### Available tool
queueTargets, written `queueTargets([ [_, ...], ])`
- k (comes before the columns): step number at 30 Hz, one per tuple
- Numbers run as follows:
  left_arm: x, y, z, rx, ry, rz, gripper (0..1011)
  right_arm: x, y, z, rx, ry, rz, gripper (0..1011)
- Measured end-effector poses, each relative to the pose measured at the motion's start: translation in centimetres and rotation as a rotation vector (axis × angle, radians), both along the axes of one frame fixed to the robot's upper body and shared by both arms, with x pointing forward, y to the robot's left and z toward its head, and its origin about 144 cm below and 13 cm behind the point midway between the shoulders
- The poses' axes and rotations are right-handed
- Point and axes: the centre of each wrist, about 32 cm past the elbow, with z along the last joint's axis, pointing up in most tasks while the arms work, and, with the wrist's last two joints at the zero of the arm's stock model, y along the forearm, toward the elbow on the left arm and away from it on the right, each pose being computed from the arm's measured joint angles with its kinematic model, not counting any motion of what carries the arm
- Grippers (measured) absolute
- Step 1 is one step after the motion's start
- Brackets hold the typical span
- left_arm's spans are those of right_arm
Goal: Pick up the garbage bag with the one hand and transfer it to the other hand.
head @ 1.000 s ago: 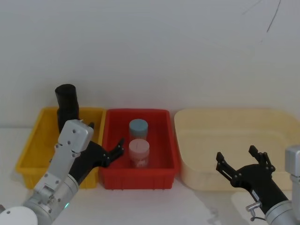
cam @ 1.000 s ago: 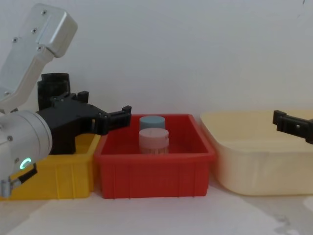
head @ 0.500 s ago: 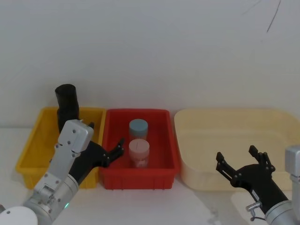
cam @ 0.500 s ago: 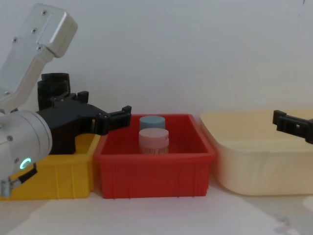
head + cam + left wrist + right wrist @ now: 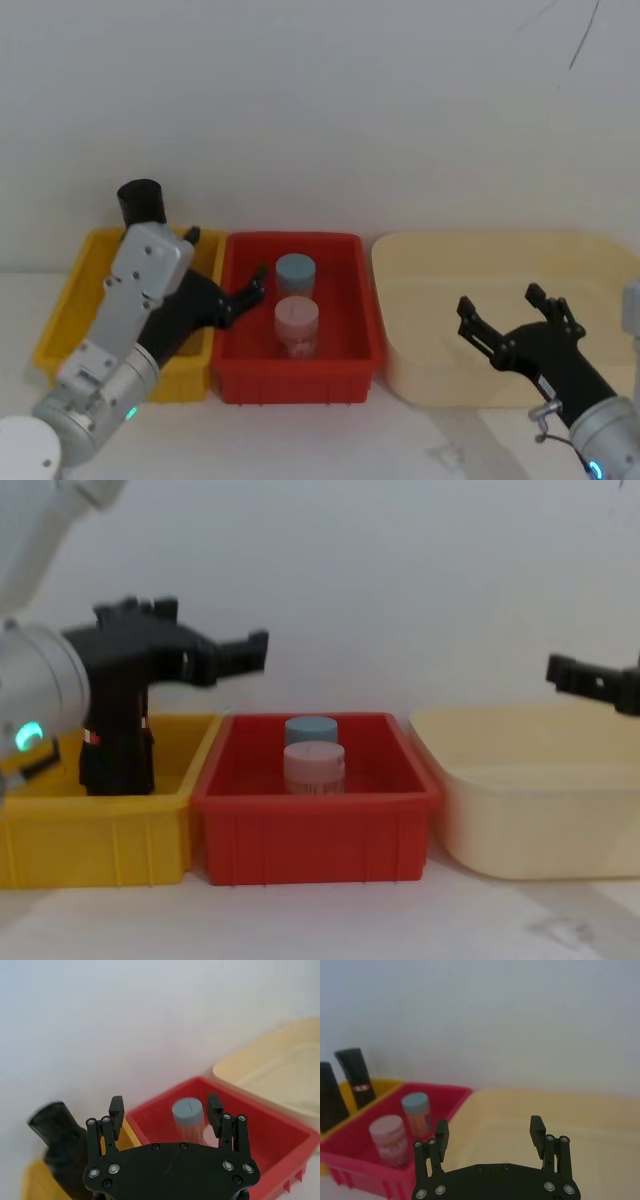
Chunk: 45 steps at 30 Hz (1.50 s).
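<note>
Black garbage bag (image 5: 120, 758) half-hidden behind left gripper (image 5: 225, 257), fingers apart; right gripper (image 5: 500, 300) spread.

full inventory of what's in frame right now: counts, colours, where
yellow bin: 1, yellow, table left
red bin: 1, red, centre, next to the yellow bin
tub: 1, cream, right
garbage bag: 1, thick black roll, upright in the yellow bin
slim roll: 1, black with white-and-red label, yellow bin
blue-lidded jar: 1, red bin, rear
pink-lidded jar: 1, red bin, in front of the blue one
left gripper: 1, black, open, raised over the yellow/red bin edge
right gripper: 1, black, open, above the tub
</note>
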Motion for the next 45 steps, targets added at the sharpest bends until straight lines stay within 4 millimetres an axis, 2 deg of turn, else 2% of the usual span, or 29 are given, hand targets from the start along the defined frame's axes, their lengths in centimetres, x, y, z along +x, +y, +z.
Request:
queueTargets([
  [4, -0.4, 0.5, 1.4, 0.003, -0.014, 0.002, 1000, 0.5, 0.0, 1.2, 0.025, -0.005, 0.035, 999],
  [8, -1.4, 2.1, 3.4, -0.001, -0.024, 0.022, 1000, 1.2, 0.3, 2.4, 0.045, -0.005, 0.079, 999],
  [10, -1.7, 2.5, 3.8, -0.005, -0.019, 0.029, 1000, 1.8, 0.8, 3.3, 0.059, -0.004, 0.115, 999],
  [14, -2.2, 3.5, 4.4, -0.013, -0.004, 0.044, 1000, 2.4, 1.4, 3.8, 0.068, 0.008, 0.147, 999],
  [16, -2.6, 4.6, 4.7, -0.027, 0.021, 0.06, 1000, 3.0, 1.8, 4.2, 0.07, 0.014, 0.167, 999],
  [22, -2.8, 6.7, 4.4, -0.058, 0.081, 0.074, 1000, 4.3, 3.2, 4.6, 0.066, 0.041, 0.211, 999],
  [29, -2.0, 8.7, 3.4, -0.096, 0.144, 0.067, 1000, 5.5, 4.9, 4.5, 0.047, 0.076, 0.248, 999],
  [36, -0.3, 10.5, 2.2, -0.131, 0.198, 0.042, 1000, 6.4, 6.2, 4.2, 0.016, 0.107, 0.273, 999],
  [45, 1.8, 11.6, 1.0, -0.139, 0.239, 0.002, 1000, 7.2, 7.3, 3.9, -0.013, 0.134, 0.29, 999],
])
